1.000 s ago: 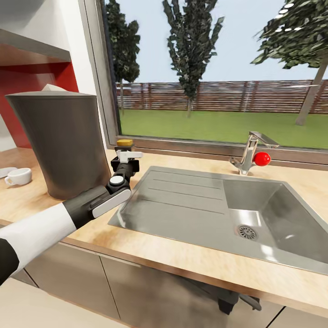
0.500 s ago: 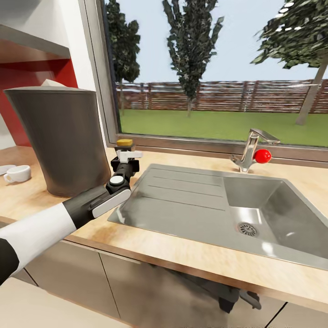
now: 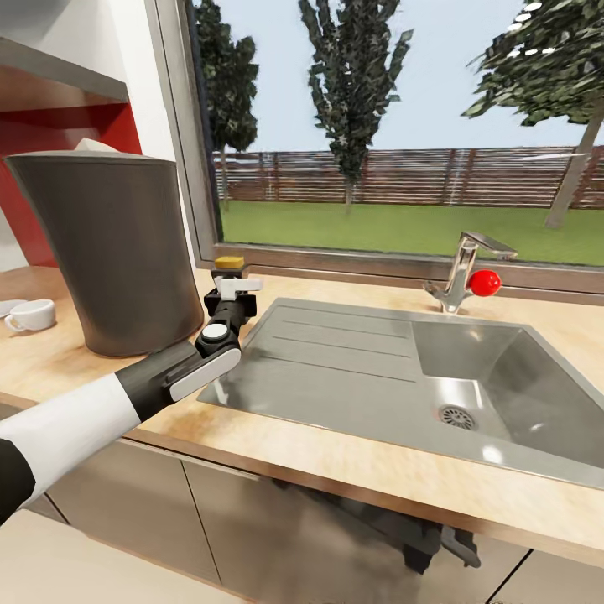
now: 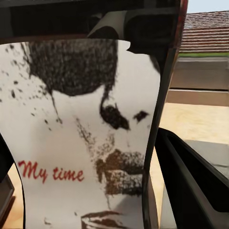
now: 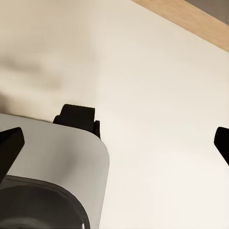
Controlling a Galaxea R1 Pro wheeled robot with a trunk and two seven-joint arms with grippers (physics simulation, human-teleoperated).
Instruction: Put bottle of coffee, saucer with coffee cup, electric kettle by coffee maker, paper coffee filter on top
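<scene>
Left gripper [image 3: 232, 288] remains clamped on the bottle [image 3: 229, 265], just right of the coffee maker [image 3: 109, 252] on the countertop [image 3: 335, 470]. Gripper and bottle have moved down with the camera. Placement appears under way; release outstanding. Right gripper [image 5: 114, 143] stands wide, empty.

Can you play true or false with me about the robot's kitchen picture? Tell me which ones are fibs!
1. The left gripper holds the bottle of coffee. True.
2. The bottle has a blue lid. False: it is yellow.
3. The coffee cup sits in the sink. False: it stands on the kitchen countertop, left of the coffee maker.
4. The tap has a red knob. True.
5. The bottle's label reads "My time". True.
</scene>
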